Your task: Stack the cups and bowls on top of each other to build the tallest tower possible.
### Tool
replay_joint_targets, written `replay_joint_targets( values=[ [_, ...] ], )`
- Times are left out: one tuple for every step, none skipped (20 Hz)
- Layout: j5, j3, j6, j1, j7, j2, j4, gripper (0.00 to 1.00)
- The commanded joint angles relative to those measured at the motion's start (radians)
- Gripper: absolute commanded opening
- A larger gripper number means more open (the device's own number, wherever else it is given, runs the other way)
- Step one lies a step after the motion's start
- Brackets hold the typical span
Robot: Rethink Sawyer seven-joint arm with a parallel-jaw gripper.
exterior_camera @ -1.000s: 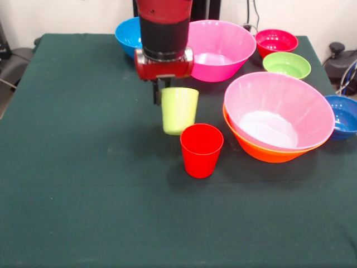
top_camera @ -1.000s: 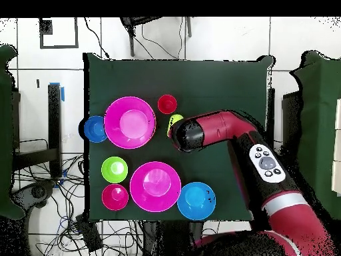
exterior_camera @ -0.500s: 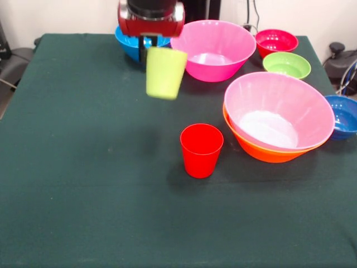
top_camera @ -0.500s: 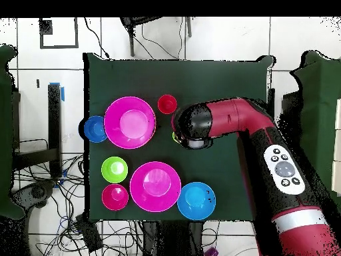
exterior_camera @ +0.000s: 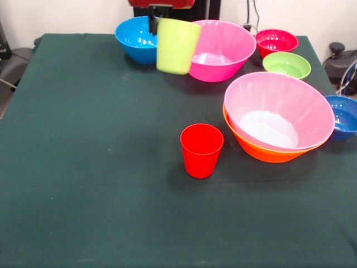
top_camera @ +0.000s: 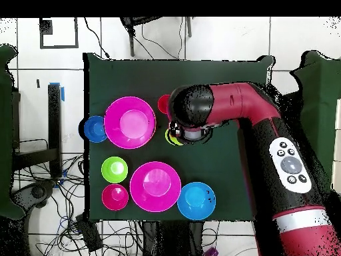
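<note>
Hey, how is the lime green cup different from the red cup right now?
The lime green cup hangs tilted in the air, held by the gripper; the red cup stands upright and free on the table. The green one is up by the bowls, the red one mid-table. Both are smooth, tapered, handleless tumblers.

Front view faces robot – overhead looks down.
</note>
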Motion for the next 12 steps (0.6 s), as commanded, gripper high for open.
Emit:
replay_joint_targets(
  values=[
    [0.049,0.08,0.186,0.043,-0.25,0.082,-0.149,0.0],
    [0.056,0.082,0.208,0.052,-0.24,0.095,-0.175,0.0],
    [0.061,0.083,0.229,0.059,-0.232,0.107,-0.2,0.0],
    [0.069,0.086,0.257,0.072,-0.221,0.119,-0.231,0.0],
    [0.071,0.086,0.28,0.081,-0.214,0.13,-0.26,0.0],
    [0.075,0.087,0.3,0.091,-0.203,0.139,-0.287,0.0],
    [0.079,0.087,0.319,0.1,-0.192,0.152,-0.316,0.0],
    [0.082,0.087,0.336,0.112,-0.179,0.167,-0.35,0.0],
    [0.082,0.086,0.343,0.123,-0.167,0.18,-0.378,0.0],
    [0.083,0.086,0.351,0.136,-0.155,0.197,-0.409,0.0],
    [0.081,0.084,0.364,0.147,-0.148,0.212,-0.437,0.0],
    [0.083,0.082,0.364,0.155,-0.137,0.219,-0.454,0.0]
  ],
)
